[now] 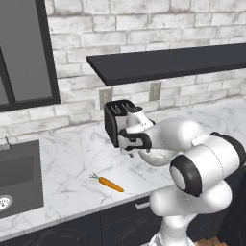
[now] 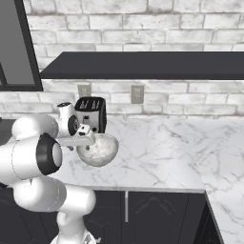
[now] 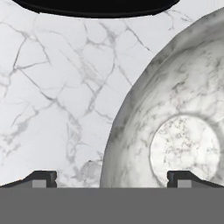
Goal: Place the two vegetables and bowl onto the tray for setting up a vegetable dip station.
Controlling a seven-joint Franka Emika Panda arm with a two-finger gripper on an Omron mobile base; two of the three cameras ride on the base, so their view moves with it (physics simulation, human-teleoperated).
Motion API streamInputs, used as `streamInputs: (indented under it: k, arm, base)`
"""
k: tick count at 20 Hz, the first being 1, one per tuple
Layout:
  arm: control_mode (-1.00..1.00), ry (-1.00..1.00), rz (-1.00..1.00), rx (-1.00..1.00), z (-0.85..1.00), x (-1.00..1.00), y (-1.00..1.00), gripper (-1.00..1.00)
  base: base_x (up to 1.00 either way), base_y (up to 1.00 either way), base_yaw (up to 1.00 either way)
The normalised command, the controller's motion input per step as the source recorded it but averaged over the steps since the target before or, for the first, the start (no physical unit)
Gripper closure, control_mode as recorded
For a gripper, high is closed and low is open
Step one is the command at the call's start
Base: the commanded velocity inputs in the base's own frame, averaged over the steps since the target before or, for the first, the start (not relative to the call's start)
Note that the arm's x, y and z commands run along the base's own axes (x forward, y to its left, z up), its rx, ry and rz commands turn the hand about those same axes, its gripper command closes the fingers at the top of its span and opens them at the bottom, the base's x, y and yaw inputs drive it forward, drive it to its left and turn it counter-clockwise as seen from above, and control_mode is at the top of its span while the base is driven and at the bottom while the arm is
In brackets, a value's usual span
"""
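Left base: carrot (image 1: 110, 183) lies on the counter (image 1: 72, 158) near the front edge; bowl (image 1: 158, 156) sits partly behind the arm. Right base: bowl (image 2: 97, 148) in front of the toaster (image 2: 90, 114). Hand: gripper (image 3: 112, 179) spread wide, straddling the bowl (image 3: 175, 131) rim, holding nothing.

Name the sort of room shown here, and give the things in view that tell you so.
A kitchen, most likely: a marble counter with a sink set into it, and a toaster standing by wall sockets.

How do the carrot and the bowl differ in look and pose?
The carrot is slim and orange with a green top; the bowl is round, deep and mottled white-grey. The carrot lies flat near the counter's front edge; the bowl stands upright by the toaster. Both rest on the marble counter.
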Motion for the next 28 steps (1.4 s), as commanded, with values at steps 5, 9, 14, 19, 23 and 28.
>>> streamInputs:
  k: [5,9,14,19,23,28]
  arm:
    - [-1.00,0.05,0.00,-0.01,-0.19,0.10,0.00,1.00]
    - [-1.00,0.08,0.00,0.00,-0.16,0.05,-0.01,1.00]
    - [-1.00,0.02,0.00,0.00,-0.09,-0.10,-0.06,1.00]
    - [-1.00,0.00,0.00,0.00,-0.07,-0.22,-0.09,1.00]
    - [-1.00,-0.03,0.00,0.00,0.03,-0.20,-0.03,1.00]
    - [-1.00,-0.09,0.00,0.00,0.22,-0.28,0.00,1.00]
  base:
    - [0.00,0.00,0.00]
    - [0.00,0.00,0.00]
    - [0.00,0.00,0.00]
    - [0.00,0.00,0.00]
    - [0.00,0.00,0.00]
    - [0.00,0.00,0.00]
